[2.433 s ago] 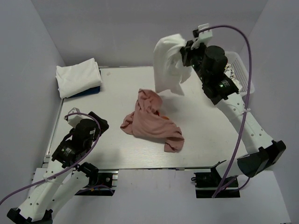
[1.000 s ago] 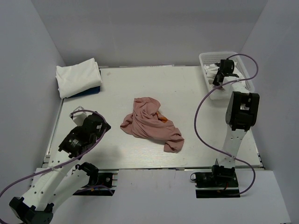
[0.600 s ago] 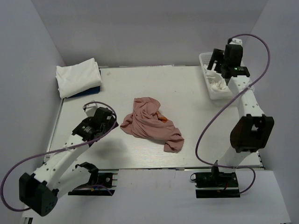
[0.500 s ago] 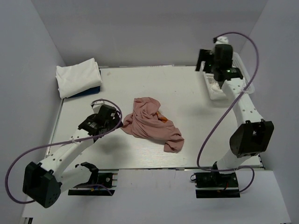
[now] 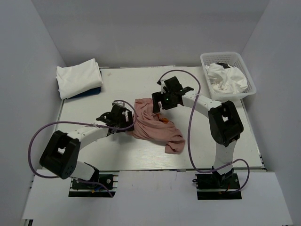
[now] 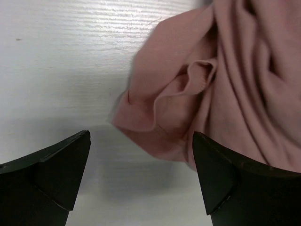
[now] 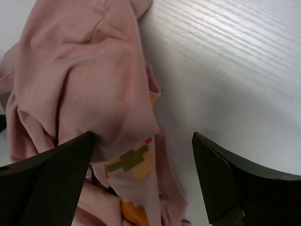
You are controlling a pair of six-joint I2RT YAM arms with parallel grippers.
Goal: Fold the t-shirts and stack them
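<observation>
A crumpled dusty-pink t-shirt (image 5: 157, 127) lies mid-table. My left gripper (image 5: 127, 119) stands open at its left edge; in the left wrist view the pink hem (image 6: 155, 127) sits just ahead of the open gripper (image 6: 141, 155). My right gripper (image 5: 158, 104) hangs open over the shirt's upper part; the right wrist view has the pixel print (image 7: 134, 162) between the gripper's (image 7: 142, 150) spread fingers. Neither holds cloth. A folded white t-shirt (image 5: 78, 77) rests on a blue one (image 5: 90, 92) at the back left. White t-shirts (image 5: 226, 76) fill the basket.
The white mesh basket (image 5: 204, 59) stands at the back right corner. The folded stack sits against the left wall. Both arms reach toward the table's middle, with bare tabletop (image 5: 211, 136) to the right of the pink shirt.
The right arm let the white shirt go into the basket, opened, and swung down-left to the pink shirt. The left arm stretched out rightward to the shirt's left edge.
</observation>
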